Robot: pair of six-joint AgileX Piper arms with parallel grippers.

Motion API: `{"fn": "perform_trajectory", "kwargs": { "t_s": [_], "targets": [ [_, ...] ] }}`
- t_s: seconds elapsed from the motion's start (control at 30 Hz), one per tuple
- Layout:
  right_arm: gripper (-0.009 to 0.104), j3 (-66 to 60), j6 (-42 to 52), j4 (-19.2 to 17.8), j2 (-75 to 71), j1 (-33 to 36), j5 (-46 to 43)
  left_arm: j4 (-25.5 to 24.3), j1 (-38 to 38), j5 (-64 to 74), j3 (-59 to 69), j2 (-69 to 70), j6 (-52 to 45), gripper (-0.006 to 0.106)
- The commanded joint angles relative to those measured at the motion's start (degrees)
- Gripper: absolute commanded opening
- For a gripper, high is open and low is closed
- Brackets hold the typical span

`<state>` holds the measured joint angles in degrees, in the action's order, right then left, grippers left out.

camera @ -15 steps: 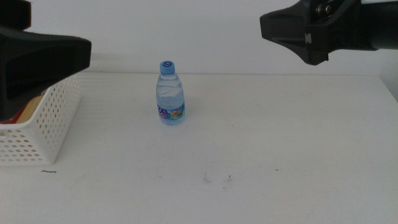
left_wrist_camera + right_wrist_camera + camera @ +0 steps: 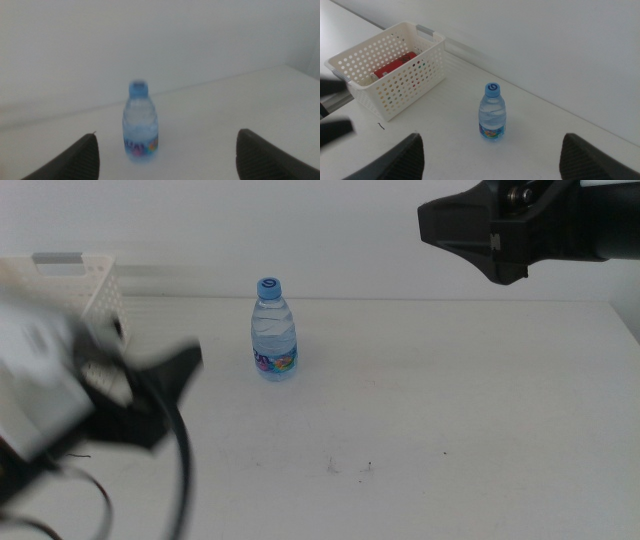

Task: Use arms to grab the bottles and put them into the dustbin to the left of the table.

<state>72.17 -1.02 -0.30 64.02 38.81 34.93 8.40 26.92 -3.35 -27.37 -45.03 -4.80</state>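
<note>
A clear water bottle (image 2: 273, 330) with a blue cap stands upright on the white table (image 2: 450, 410), left of the middle. My left gripper (image 2: 172, 396), blurred by motion, is at the left, between the dustbin (image 2: 88, 283) and the bottle, with its jaws open. In the left wrist view the bottle (image 2: 140, 122) stands ahead between the spread jaws, still apart from them. My right gripper (image 2: 450, 230) hangs open high at the back right. Its wrist view shows the bottle (image 2: 492, 112) and the dustbin (image 2: 427, 55) with a red can (image 2: 395, 65) inside.
A few dark specks (image 2: 348, 468) mark the tabletop near the front. The blurred left arm (image 2: 332, 110) shows beside the dustbin in the right wrist view. A pale wall rises behind the table's far edge.
The left arm has swung down from above the dustbin toward the bottle, uncovering the dustbin's rim. The bottle and the right arm have not moved.
</note>
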Motion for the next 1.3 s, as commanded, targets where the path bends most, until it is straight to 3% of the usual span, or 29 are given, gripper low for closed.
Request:
{"fn": "perform_trajectory", "kwargs": {
  "t_s": [0.0, 0.13, 0.37, 0.57, 0.7, 1.03, 1.27],
  "targets": [
    [0.084, 0.2, -0.1, -0.4, -0.3, -0.1, -0.3, -1.1, 0.9, -16.5, 8.7, -2.6, 4.8, 0.094],
    [0.084, 0.2, -0.1, -0.4, -0.3, -0.1, -0.3, -1.1, 1.0, -25.9, 15.5, -8.5, 5.3, 0.094],
    [0.084, 0.2, -0.1, -0.4, -0.3, -0.1, -0.3, -3.0, 1.0, -33.1, 15.2, -18.9, 4.5, 0.094],
    [0.084, 0.2, -0.1, -0.4, -0.3, -0.1, -0.3, -3.0, 0.5, -51.0, 13.6, -36.7, 6.2, 0.094],
    [0.084, 0.2, -0.1, -0.4, -0.3, -0.1, -0.3, -5.6, 0.0, -57.7, 8.2, -48.6, 6.9, 0.094],
    [0.084, 0.2, -0.1, -0.4, -0.3, -0.1, -0.3, -1.7, -0.4, -57.0, -10.5, -67.1, 6.2, 0.094],
    [0.084, 0.2, -0.1, -0.4, -0.3, -0.1, -0.3, -2.6, -2.5, -55.4, -20.0, -75.0, 6.2, 0.094]
  ]
}}
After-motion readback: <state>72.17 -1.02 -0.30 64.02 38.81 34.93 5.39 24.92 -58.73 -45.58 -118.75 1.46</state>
